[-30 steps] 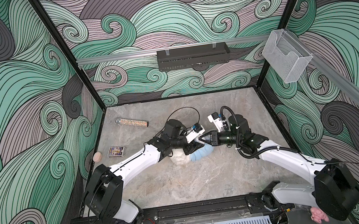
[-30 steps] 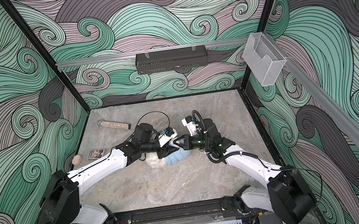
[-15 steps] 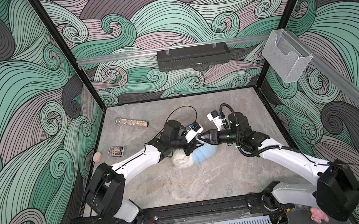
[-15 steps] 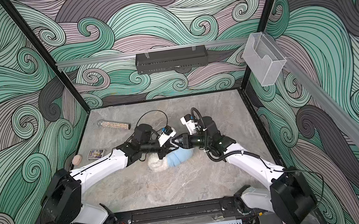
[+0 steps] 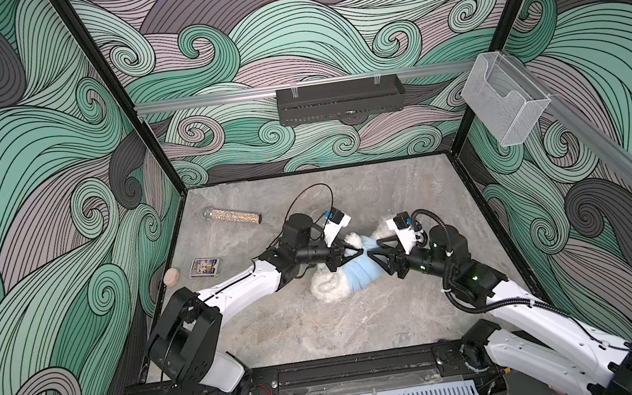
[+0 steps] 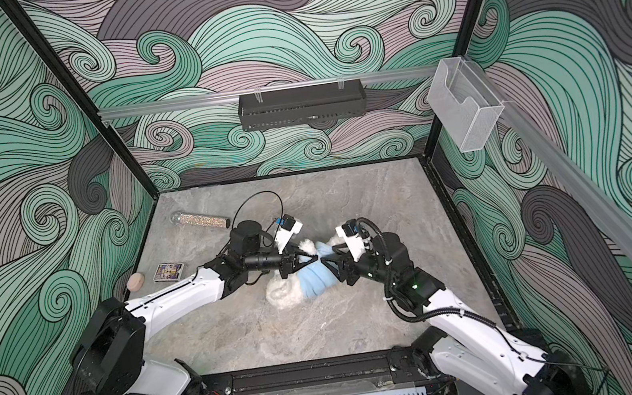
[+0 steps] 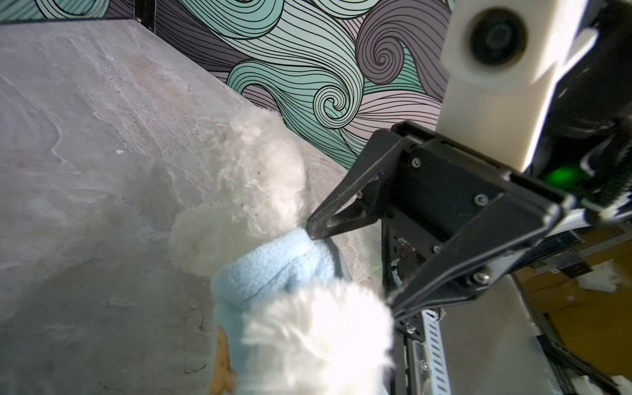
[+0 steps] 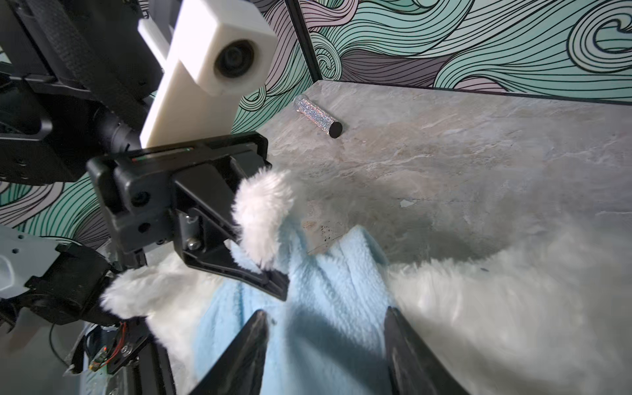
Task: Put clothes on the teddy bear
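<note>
i see the bear (image 5: 328,285) lying at the middle of the table (image 5: 389,196), with a pale blue garment (image 5: 363,274) around its body. white fluff sticks out of the garment at its 7 o'clock end, and a paw (image 5: 351,239) shows at 12 o'clock. i can't tell which end is the head.

my left claw (image 5: 345,255) reaches in from 9 o'clock. in the right wrist view its fingers are pressed together (image 8: 273,280), pinching a fold of the blue garment (image 8: 328,273) just beside the raised paw (image 8: 263,212).

my right claw (image 5: 374,251) comes in from 3 o'clock and is spread. in the right wrist view its two fingers stand apart (image 8: 325,318) with the blue fleece lying between them. in the left wrist view one fingertip (image 7: 313,229) touches the edge of the garment (image 7: 273,266).

both top views show the two claws (image 6: 302,261) (image 6: 329,256) near each other over the bear (image 6: 284,295).

a glitter tube (image 5: 233,216) lies at 10 o'clock from the bear, well apart. a card box (image 5: 204,266) sits at 9 o'clock.
</note>
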`<state>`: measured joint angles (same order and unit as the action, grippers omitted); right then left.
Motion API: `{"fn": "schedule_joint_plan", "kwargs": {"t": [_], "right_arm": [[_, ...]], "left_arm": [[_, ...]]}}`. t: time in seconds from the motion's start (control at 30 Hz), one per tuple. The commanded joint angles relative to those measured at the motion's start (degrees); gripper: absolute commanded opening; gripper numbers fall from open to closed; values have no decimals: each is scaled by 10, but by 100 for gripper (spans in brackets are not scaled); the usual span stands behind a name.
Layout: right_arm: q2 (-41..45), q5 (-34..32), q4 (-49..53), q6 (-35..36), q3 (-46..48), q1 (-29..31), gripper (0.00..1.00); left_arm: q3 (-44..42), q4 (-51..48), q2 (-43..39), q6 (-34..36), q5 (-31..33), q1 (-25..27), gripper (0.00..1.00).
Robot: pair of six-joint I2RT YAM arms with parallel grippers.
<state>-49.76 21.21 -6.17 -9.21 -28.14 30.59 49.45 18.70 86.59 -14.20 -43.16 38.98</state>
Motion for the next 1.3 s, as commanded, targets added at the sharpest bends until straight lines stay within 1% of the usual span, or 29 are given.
{"fn": "schedule_joint_plan", "kwargs": {"t": [0.0, 0.1, 0.17, 0.23, 0.27, 0.33, 0.4, 0.43, 0.53, 0.63, 0.67, 0.7, 0.73, 0.83, 0.9, 1.0, 1.07, 1.13, 1.17, 1.27], "right_arm": [[-37, -49, -16, 24, 20, 2, 54], [-66, -76, -47, 4, 50, 2, 51], [-82, -90, -80, -14, 75, 2, 44], [-104, -108, -93, -29, 89, 4, 31], [-114, -116, -94, -34, 92, 5, 27], [-137, -127, -92, -45, 96, 6, 20], [-155, -131, -91, -52, 97, 8, 16], [-162, -135, -93, -57, 98, 9, 14], [-174, -137, -93, -61, 97, 12, 13], [-155, -138, -81, -52, 93, 12, 15], [-139, -136, -71, -43, 90, 12, 16], [-117, -133, -63, -34, 88, 12, 19], [-95, -129, -56, -26, 86, 12, 21], [-18, -136, -30, -8, 81, 11, 31], [29, -150, -10, 4, 75, 9, 39], [67, -165, 23, 17, 52, 3, 45], [71, -172, 50, 22, 28, 0, 47], [64, -186, 82, 24, 0, -3, 49], [57, -197, 99, 24, -15, -4, 51], [43, -230, 137, 20, -47, -7, 53]], "left_arm": [[-7, 92, 19, -67, -38, 0, 2], [-20, 132, 41, -99, -38, -1, 2], [-31, 159, 56, -115, -36, 0, 4], [-40, 175, 69, -123, -30, 1, 8], [-42, 179, 73, -125, -29, 1, 8], [-47, 189, 80, -132, -25, 0, 10], [-52, 199, 81, -139, -20, 0, 11], [-55, 202, 80, -141, -16, -1, 12], [-63, 220, 78, -156, -10, -2, 12], [-67, 233, 72, -165, -12, -5, 13], [-66, 224, 67, -156, -17, -7, 9], [-64, 206, 59, -139, -25, -10, 3], [-61, 182, 50, -121, -29, -14, 0], [-45, 74, 5, -20, -32, -27, 0], [-23, -47, -32, 82, -1, -27, 0], [-5, -139, -75, 191, 63, -27, 0], [5, -170, -89, 234, 91, -27, 0], [6, -167, -94, 291, 119, -24, 0], [8, -161, -92, 318, 143, -20, 0], [25, -161, -74, 417, 190, -9, 0]]}}
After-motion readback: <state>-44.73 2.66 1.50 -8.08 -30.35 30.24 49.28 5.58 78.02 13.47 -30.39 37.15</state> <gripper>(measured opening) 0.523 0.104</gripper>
